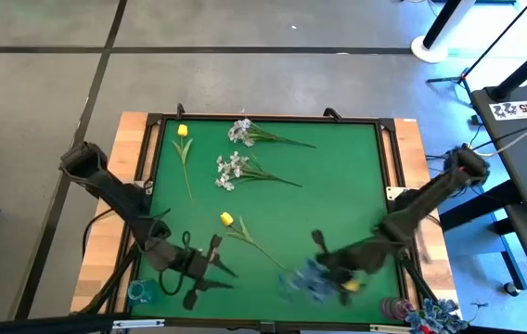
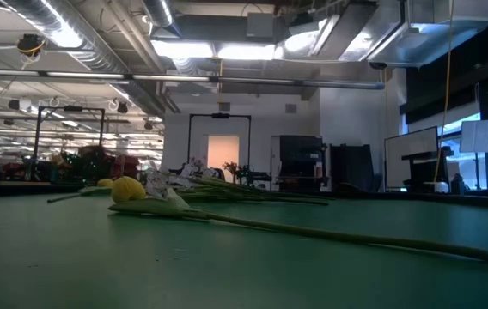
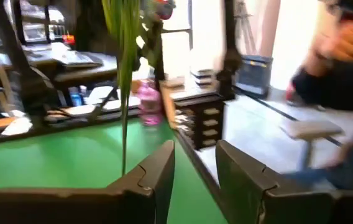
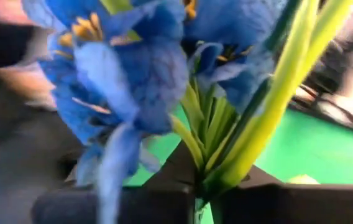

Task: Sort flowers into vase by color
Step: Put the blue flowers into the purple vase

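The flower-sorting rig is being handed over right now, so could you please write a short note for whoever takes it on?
Right gripper: shut on the blue spray, over the mat's near right part.
Left gripper: open, holding nothing, at the near left edge; a green stem hangs just beyond it.
On the mat: yellow tulip far left, two white sprays mid-far, second yellow tulip near centre.
Done: more blue flowers sit off the near right corner.
Left: place the blue spray, then sort the tulips and white sprays.
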